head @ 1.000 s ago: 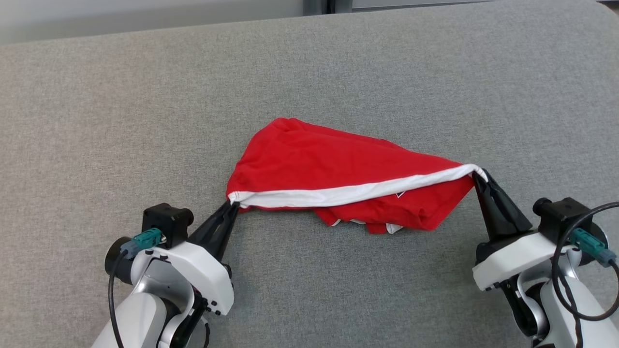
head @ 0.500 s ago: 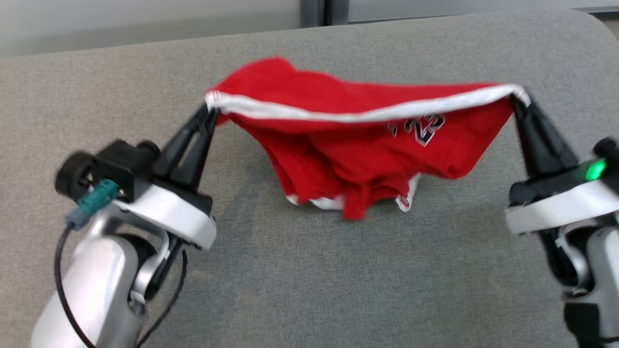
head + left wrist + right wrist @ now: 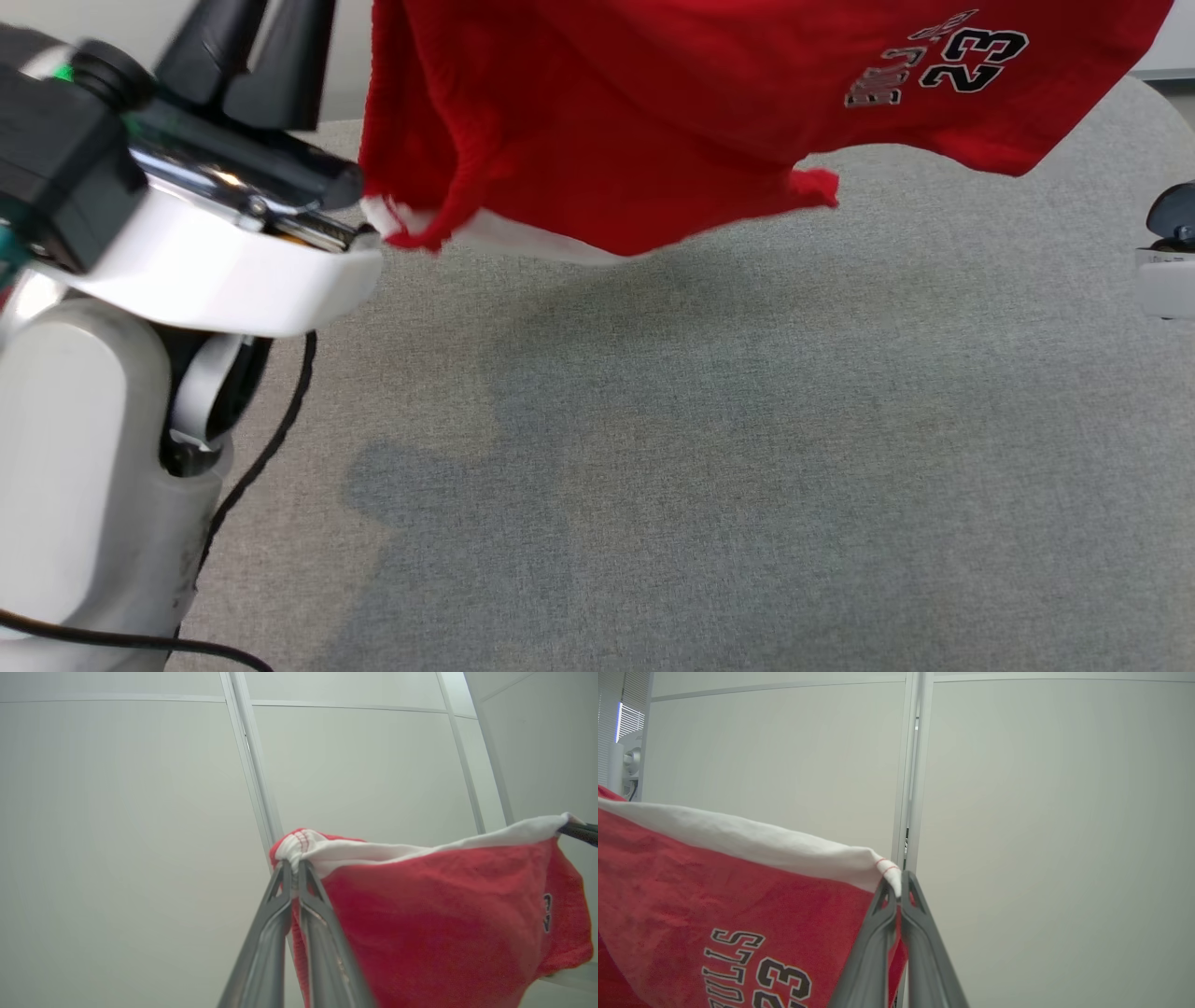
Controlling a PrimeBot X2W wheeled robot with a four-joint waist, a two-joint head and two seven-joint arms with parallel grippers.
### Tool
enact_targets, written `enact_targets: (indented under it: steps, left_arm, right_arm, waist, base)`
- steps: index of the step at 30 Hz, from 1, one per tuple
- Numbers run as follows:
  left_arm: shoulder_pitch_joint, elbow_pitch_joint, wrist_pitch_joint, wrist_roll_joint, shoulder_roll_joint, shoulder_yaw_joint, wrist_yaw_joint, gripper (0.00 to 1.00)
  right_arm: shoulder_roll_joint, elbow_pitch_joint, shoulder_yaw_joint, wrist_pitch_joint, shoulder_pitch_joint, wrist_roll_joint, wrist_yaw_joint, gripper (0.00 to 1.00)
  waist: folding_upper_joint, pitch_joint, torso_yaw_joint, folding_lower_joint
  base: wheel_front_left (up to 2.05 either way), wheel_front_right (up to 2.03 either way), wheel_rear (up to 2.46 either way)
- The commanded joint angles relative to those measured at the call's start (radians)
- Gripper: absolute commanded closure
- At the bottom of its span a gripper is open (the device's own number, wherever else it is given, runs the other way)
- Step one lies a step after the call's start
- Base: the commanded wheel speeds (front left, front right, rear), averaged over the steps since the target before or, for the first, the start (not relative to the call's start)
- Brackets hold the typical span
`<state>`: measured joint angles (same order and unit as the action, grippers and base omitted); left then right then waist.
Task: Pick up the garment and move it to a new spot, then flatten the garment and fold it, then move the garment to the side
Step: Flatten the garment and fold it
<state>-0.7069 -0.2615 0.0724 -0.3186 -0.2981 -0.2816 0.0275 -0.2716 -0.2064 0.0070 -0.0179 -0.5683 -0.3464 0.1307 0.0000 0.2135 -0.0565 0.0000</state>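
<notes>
The garment [image 3: 653, 112], a red shirt with a white band along its held edge, hangs in the air above the grey table, stretched between both grippers. Its black "23" print [image 3: 971, 51] faces the head camera. My left gripper [image 3: 294, 864] is shut on one bunched end of the white band [image 3: 373, 851]. My right gripper [image 3: 900, 879] is shut on the other end of the band [image 3: 761, 842]. In the head view the left gripper's dark fingers [image 3: 247, 56] rise past the top edge, and the right wrist's housing [image 3: 1167, 252] shows at the right edge.
A grey fabric-covered table [image 3: 747, 439] spreads below the garment, with the garment's shadow on it. Pale wall panels [image 3: 1041, 835] with a vertical seam stand behind. The left arm's white body and black cable [image 3: 93, 448] fill the lower left.
Both grippers have raised the garment from the table high into the air, still holding its white band. The garment now hangs free and its print shows. The head view has shifted.
</notes>
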Motion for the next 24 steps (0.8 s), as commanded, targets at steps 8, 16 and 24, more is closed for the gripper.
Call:
enact_targets:
  steps: [8, 16, 24]
  left_arm:
    - [-0.046, -0.022, 0.043, -0.014, -0.012, 0.005, 0.002, 1.00]
    - [-0.102, 0.067, 0.037, -0.026, 0.001, -0.014, -0.025, 1.00]
    - [-0.346, 0.282, -0.020, -0.019, 0.057, -0.045, -0.076, 1.00]
  right_arm:
    - [0.005, -0.004, -0.011, -0.022, -0.013, -0.037, 0.000, 1.00]
    - [-0.009, 0.095, 0.019, -0.013, -0.111, -0.069, 0.000, 1.00]
    - [-0.005, 0.329, 0.094, -0.003, -0.411, -0.129, 0.000, 1.00]
  waist:
    - [0.0000, 0.020, -0.004, 0.0000]
    - [0.0000, 0.087, -0.009, 0.0000]
    - [0.0000, 0.200, 0.002, 0.0000]
  base:
    - [0.00, 0.00, 0.00]
    - [0.00, 0.00, 0.00]
    - [0.00, 0.00, 0.00]
